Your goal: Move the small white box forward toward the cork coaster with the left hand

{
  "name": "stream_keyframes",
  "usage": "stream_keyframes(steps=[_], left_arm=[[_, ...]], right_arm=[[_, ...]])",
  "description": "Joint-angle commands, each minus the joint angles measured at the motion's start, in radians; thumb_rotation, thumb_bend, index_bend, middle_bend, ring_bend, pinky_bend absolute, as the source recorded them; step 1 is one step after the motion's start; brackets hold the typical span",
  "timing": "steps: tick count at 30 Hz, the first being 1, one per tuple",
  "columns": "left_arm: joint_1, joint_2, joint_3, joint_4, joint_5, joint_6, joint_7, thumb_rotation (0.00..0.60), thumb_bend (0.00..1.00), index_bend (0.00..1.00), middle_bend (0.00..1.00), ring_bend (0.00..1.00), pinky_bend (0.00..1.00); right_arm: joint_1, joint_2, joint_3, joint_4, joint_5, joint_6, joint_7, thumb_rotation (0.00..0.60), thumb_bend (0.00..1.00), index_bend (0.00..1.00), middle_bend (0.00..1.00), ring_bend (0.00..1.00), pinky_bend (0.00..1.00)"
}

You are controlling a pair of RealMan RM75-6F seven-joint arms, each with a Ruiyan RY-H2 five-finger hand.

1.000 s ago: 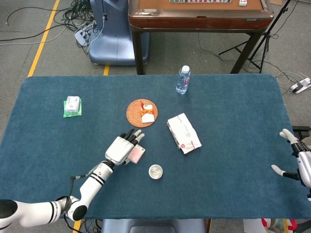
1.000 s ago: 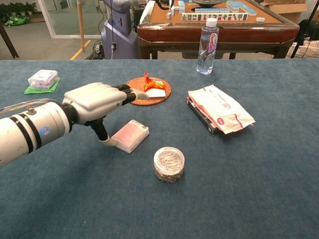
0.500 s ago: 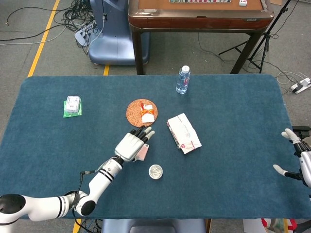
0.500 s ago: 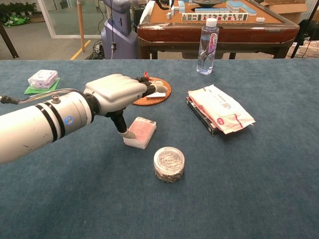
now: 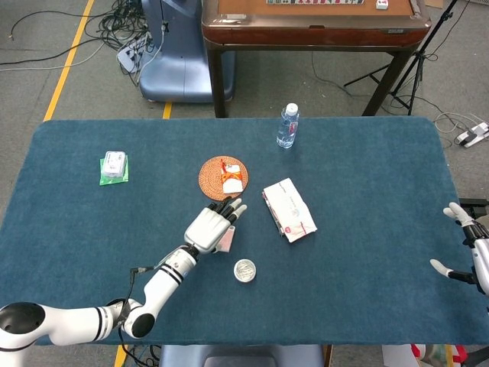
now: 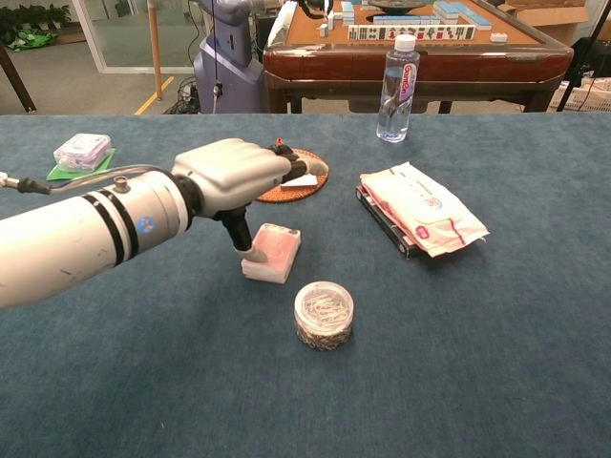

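Step in hand: the push itself, judged partway done; left hand (image 6: 234,172) rests over the small white box (image 6: 271,254), thumb touching its near-left edge and fingers extended flat above it, not clasping it. The box lies flat on the desk (image 5: 367,176), near but apart from the cork coaster (image 5: 215,180), which carries a small orange-and-white packet (image 5: 231,175); a round clear tin (image 6: 324,314) sits just in front of the box. Next move calls for a straight nudge toward the coaster with contact kept low; right hand (image 5: 466,246) idle at the desk's edge, fingers spread, holding nothing.
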Motion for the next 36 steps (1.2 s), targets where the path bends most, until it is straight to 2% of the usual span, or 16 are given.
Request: stream_keyframes(steps=[1, 17, 22, 26, 30, 36], left_arm=[[-0.010, -0.009, -0.004, 0.010, -0.009, -0.007, 0.003, 0.600, 0.00, 0.00, 0.00, 0.00, 0.24], [-0.077, -0.066, -0.046, 0.079, -0.055, -0.028, 0.005, 0.600, 0.00, 0.00, 0.00, 0.00, 0.24], [-0.082, -0.061, -0.052, 0.065, -0.059, -0.005, 0.014, 0.600, 0.00, 0.00, 0.00, 0.00, 0.24], [-0.052, -0.017, -0.035, -0.014, -0.048, 0.056, 0.038, 0.600, 0.00, 0.00, 0.00, 0.00, 0.24], [0.003, 0.060, -0.007, -0.140, -0.039, 0.144, 0.077, 0.600, 0.00, 0.00, 0.00, 0.00, 0.24], [0.113, 0.214, 0.070, -0.356, -0.046, 0.285, 0.166, 0.600, 0.00, 0.00, 0.00, 0.00, 0.24]], right_arm=[[0.000, 0.000, 0.000, 0.001, 0.001, -0.001, 0.002, 0.600, 0.00, 0.04, 0.21, 0.22, 0.46], [-0.006, 0.004, 0.002, 0.009, 0.003, 0.006, 0.024, 0.600, 0.00, 0.04, 0.21, 0.22, 0.46], [-0.005, 0.003, 0.003, 0.014, 0.005, 0.003, 0.028, 0.600, 0.00, 0.04, 0.21, 0.22, 0.46], [-0.001, 0.001, 0.001, 0.016, 0.002, -0.005, 0.023, 0.600, 0.00, 0.04, 0.21, 0.22, 0.46], [0.004, -0.002, -0.002, 0.014, -0.004, -0.013, 0.013, 0.600, 0.00, 0.04, 0.21, 0.22, 0.46], [0.005, -0.006, -0.008, 0.000, -0.016, -0.008, -0.020, 0.600, 0.00, 0.04, 0.21, 0.22, 0.46]])
